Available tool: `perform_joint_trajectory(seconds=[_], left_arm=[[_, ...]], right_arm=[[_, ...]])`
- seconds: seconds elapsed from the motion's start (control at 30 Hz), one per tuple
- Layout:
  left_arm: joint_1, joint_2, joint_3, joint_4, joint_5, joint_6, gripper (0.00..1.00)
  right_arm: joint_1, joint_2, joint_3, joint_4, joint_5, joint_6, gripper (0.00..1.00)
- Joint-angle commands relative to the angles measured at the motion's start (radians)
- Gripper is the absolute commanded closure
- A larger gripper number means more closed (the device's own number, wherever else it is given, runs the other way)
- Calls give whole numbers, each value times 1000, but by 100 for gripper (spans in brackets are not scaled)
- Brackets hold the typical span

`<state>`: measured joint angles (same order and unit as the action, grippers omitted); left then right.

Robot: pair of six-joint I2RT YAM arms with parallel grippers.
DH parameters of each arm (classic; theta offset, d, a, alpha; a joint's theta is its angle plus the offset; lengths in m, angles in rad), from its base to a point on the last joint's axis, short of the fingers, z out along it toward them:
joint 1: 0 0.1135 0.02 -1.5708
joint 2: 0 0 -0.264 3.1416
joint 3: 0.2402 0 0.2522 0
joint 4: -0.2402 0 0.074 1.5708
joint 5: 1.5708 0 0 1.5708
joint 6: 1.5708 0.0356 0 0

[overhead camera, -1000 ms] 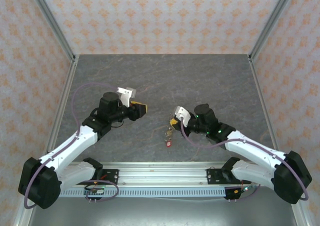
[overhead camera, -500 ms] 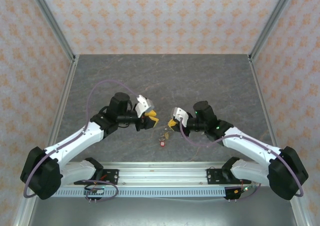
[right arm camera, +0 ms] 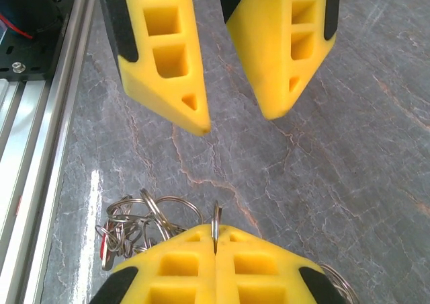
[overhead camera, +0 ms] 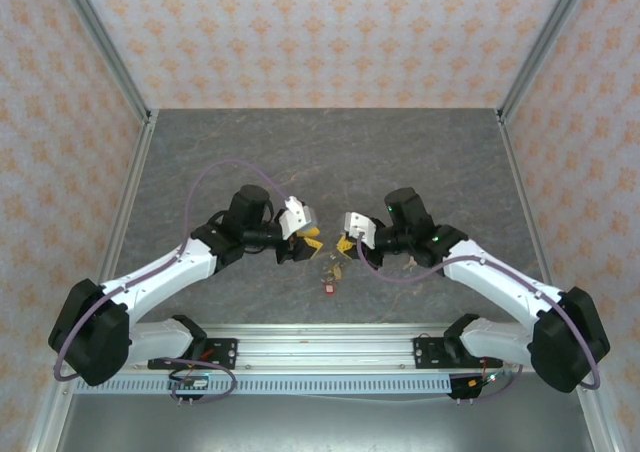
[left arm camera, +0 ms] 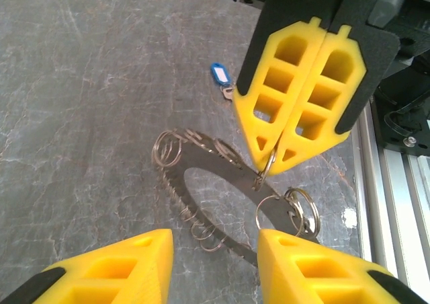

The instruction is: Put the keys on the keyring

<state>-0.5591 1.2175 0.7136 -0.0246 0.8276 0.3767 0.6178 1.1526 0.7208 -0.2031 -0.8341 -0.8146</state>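
High above the bench [left arm camera: 80,82], my right jaws [left arm camera: 272,149] are clamped on a small split ring [left arm camera: 267,167] at the edge of the keyring [left arm camera: 205,159]. My left jaws [left arm camera: 213,240] stand open and empty, just short of it. The blue key [left arm camera: 220,74] lies loose beyond my right jaws, so I judge most threading lies ahead.

table [left arm camera: 87,95] is a grey, veined, stone-look surface, smooth, and there's a soft sheen near the rail [left arm camera: 396,203], which is ribbed bare metal, bright. left gripper's fingers [left arm camera: 114,270] are yellow plastic, matt, moulded with open cells, black trim along the outer edges. right gripper [left arm camera: 272,157] has the same matt yellow plastic. keyring [left arm camera: 208,161] is flat, dull grey metal, and its small wire loops [left arm camera: 168,146] are polished and glinting. blue key head [left arm camera: 220,73] is glossy plastic. walls [overhead camera: 300,32] look like printed paper or cloth, matt.
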Motion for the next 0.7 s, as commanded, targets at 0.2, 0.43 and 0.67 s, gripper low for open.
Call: perform_joint_trajectory(seconds=[0.2,0.43,0.67], left_arm=[[-19,10,27,44,-1,22,63],[-30,31,32,67,25,20,67],[-38,56,15,84,89,31,67]], right_arm=[[-7,25,81,17,-93,-57,100],[-7,45,51,12,-81,-54,100],[-6,-3,-42,113,-43,9,100]])
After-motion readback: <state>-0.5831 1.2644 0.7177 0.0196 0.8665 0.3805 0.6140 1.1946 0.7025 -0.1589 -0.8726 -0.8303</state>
